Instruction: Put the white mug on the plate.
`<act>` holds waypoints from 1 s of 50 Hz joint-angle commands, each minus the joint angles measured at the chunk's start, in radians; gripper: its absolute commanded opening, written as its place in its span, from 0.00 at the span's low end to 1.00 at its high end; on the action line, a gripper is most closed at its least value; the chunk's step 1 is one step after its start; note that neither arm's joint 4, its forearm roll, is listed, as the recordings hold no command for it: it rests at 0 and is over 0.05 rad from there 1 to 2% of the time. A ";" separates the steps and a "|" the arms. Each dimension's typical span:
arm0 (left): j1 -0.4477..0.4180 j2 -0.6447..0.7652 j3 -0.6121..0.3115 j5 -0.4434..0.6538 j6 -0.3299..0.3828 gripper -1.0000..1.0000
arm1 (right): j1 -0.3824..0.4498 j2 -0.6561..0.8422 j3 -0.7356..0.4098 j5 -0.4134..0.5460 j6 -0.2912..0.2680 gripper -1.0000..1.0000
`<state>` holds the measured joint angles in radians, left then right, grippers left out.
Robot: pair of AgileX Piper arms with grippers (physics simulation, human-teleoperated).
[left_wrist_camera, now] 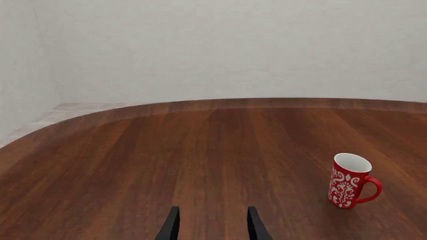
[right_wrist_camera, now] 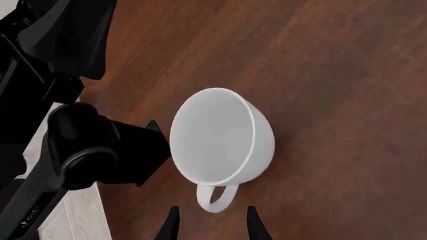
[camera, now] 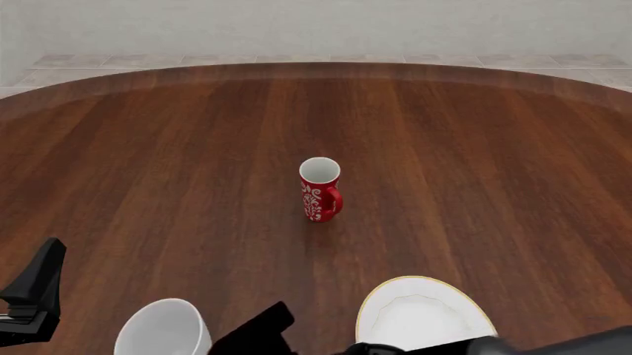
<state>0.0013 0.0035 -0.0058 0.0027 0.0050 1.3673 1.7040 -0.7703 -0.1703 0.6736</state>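
White mug (right_wrist_camera: 220,137) upright on table (camera: 445,185), near edge, beside plate (camera: 425,314) — not yet on it. Right gripper (right_wrist_camera: 211,222) parted, empty, lined up on handle. Approach step; next — close on handle. Left gripper (left_wrist_camera: 211,222) parted, idle.

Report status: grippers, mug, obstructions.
Right gripper open, fingers flanking the handle of the glossy white mug. Left gripper open, idle. Gold-rimmed white plate bare. Patterned red mug farther out, clear.
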 commanded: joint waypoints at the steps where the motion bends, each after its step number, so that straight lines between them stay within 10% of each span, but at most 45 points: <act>1: 0.000 0.000 0.000 0.000 0.000 1.00 | 0.000 0.025 -0.008 -0.017 0.010 1.00; 50: 0.000 0.000 0.000 0.000 0.000 1.00 | 0.016 0.123 -0.045 -0.080 0.038 1.00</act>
<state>0.0013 0.0035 -0.0058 0.0027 0.0050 1.3830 1.8088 -0.8096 -0.2392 0.7076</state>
